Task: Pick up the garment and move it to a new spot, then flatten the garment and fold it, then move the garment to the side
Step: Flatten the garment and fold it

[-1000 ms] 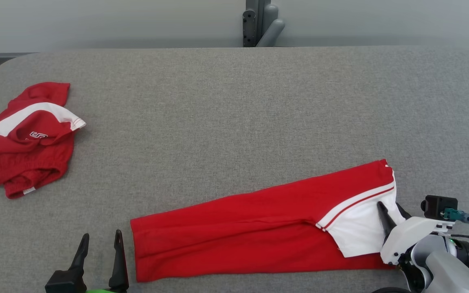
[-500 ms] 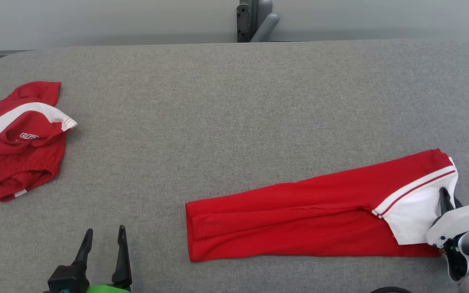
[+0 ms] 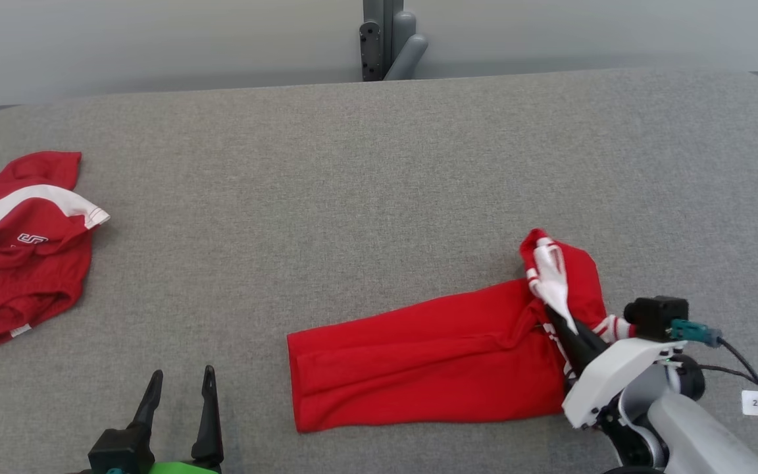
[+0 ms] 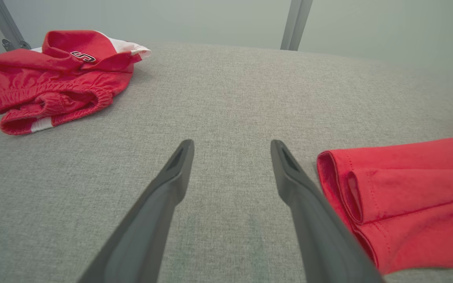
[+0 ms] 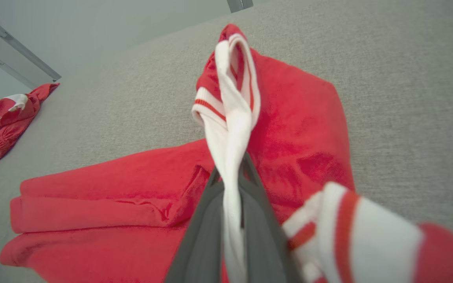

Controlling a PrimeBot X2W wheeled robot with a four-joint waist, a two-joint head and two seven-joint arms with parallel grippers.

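A crumpled red-and-white bundle lies well apart at the far left of the table, a grey felt-like weave. My right pincer is clamped on the garment's white striped end, bunched upward; its long red folded length lies flat front-right. My left pincer gapes empty near its hem.

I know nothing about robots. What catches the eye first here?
The long red garment on the grey table, near right, its white-striped end bunched in the shut right end effector. A crumpled red-and-white garment sits at the far left, and the left end effector stands open at lower left.
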